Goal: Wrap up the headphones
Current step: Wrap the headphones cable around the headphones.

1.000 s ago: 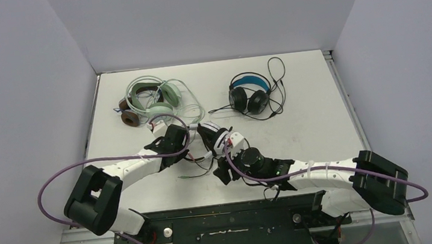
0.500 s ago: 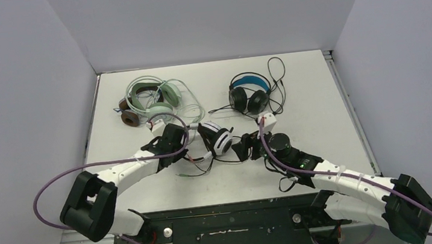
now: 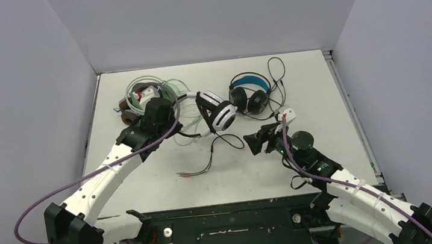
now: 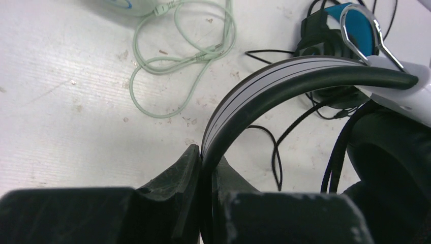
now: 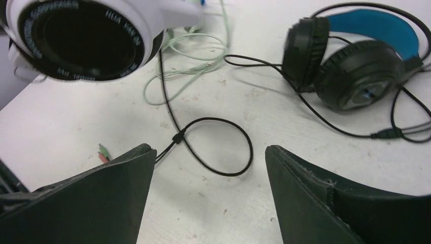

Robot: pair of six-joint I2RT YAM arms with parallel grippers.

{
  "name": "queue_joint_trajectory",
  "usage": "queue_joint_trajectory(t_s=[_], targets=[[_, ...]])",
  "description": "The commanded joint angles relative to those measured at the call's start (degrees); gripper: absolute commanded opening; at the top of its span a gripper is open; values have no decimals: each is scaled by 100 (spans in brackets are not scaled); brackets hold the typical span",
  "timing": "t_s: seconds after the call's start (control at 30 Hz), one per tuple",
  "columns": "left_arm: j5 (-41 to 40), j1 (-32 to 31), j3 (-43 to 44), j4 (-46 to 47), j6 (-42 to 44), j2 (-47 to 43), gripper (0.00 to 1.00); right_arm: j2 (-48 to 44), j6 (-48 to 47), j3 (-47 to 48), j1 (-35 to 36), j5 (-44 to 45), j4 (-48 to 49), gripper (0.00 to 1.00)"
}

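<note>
My left gripper point(image 4: 206, 152) is shut on the striped headband point(image 4: 264, 81) of the white headphones point(image 3: 220, 114), holding them up near the back middle of the table. Their black cord point(image 3: 221, 139) hangs down, makes a loop point(image 5: 239, 137) on the table and ends in plugs point(image 3: 192, 173). To the right of that loop, my right gripper point(image 3: 254, 140) is open and empty, its jaws wide apart above bare table point(image 5: 208, 152). The black headphones with a blue headband point(image 3: 250, 94) lie behind it. The mint green headphones point(image 3: 168, 93) and the brown ones point(image 3: 129, 116) lie at the back left, partly hidden by my left arm.
Loose mint cord point(image 4: 178, 56) lies in coils beside the lifted headset. The black headset's cord point(image 3: 275, 70) loops toward the back edge. Grey walls close in the table on three sides.
My left arm has carried the white headphones up and toward the back. My right gripper has drawn away from them to the right and opened wider.
</note>
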Motion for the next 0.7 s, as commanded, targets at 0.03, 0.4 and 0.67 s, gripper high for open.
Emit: queue_joint_trajectory(t_s=[0.03, 0.4, 0.67], targets=[[75, 37, 1270, -450, 393, -369, 0, -239, -919, -379, -14, -1352, 1367, 81], [367, 28, 2462, -1100, 686, -422, 0, 1240, -1476, -155, -37, -1629, 3081, 99], [484, 12, 2868, -1247, 729, -450, 0, 2735, -1665, 544, -323, -2159, 4081, 100]])
